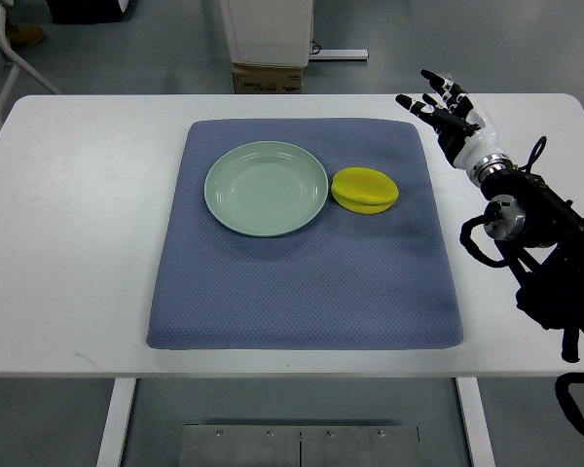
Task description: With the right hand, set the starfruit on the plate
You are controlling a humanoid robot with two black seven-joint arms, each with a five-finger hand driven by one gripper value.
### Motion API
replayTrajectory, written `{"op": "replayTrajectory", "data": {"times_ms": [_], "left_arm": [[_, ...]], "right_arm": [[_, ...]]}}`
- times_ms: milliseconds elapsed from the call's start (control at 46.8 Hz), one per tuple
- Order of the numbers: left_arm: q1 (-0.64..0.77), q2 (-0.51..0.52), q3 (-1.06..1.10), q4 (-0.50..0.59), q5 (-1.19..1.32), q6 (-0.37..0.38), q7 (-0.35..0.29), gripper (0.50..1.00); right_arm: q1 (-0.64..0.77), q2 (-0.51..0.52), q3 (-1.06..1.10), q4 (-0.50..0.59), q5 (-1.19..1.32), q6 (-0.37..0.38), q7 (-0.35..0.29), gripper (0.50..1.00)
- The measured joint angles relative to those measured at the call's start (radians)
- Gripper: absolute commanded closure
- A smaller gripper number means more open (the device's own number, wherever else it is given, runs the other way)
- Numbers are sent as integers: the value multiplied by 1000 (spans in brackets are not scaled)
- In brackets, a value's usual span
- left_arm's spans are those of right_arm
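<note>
Yellow item: the starfruit (364, 190) lies on the blue mat (307, 282), just beside the right rim of the plate (266, 189); whether it touches the rim cannot be told from this view.
Plate contents: nothing; the pale green dish is bare and sits on the rear half of the mat.
Support: the mat lies flat on the white worktop (73, 243).
Right hand: the right hand (446, 112) is over the rear right part of the worktop, just past the mat's far right corner, fingers spread and holding nothing.
Left hand: not visible in the picture.
Task progress: judged at the very start. No grasp is made and the fruit is not on the plate.
Steps left: reach, grasp, lift, carry across to the plate, release.
Fruit relative to hand: the fruit is to the left of the hand and nearer the robot, well apart from the fingertips. Only bare mat and worktop lie between the two.
Next move, judged: bring the hand left and toward the robot until it is above the fruit, then lower it.
Caution: the fruit sits close to the plate rim, so fingers closing on that side may nudge the plate.
</note>
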Motion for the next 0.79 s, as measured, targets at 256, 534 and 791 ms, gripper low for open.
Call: {"op": "replayTrajectory", "data": {"times_ms": [256, 534, 791], "left_arm": [[-3, 0, 0, 0, 0, 0, 0, 500], [11, 0, -1, 1, -2, 0, 0, 500], [14, 0, -1, 1, -2, -1, 0, 500]], "right_arm": [[-2, 0, 0, 0, -2, 0, 0, 500], [5, -5, 0, 0, 0, 0, 0, 500], [6, -6, 1, 2, 0, 0, 0, 500]]}}
